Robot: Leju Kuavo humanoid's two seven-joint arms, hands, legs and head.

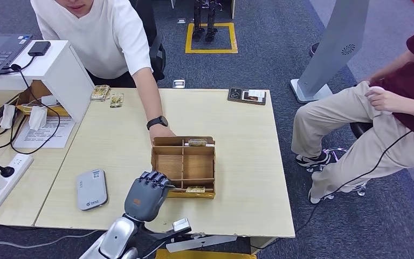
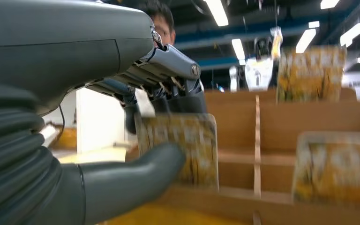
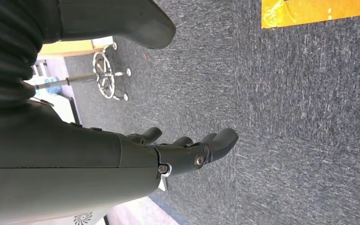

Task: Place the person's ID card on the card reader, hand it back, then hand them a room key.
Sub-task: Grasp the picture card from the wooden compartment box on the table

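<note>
We hold a room key card [image 2: 187, 147] in our left hand [image 1: 146, 195], pinched between the thumb [image 2: 136, 176] and the curled fingers [image 2: 171, 70], at the near left corner of the wooden tray [image 1: 168, 163]. The tray sits toward the near edge of the counter [image 1: 237, 124], close enough for a short reach. More patterned cards stand in its compartments, one at the near rail [image 1: 195, 189] and one at the far rail [image 1: 197, 142]. The person's hand [image 1: 163, 133] rests at the tray's far left corner, perhaps steadying it. The card reader [image 1: 91, 189] lies flat near the counter's near left edge, bare on top. Our right hand [image 3: 187, 150] hangs over the floor, fingers loosely apart, holding nothing.
</note>
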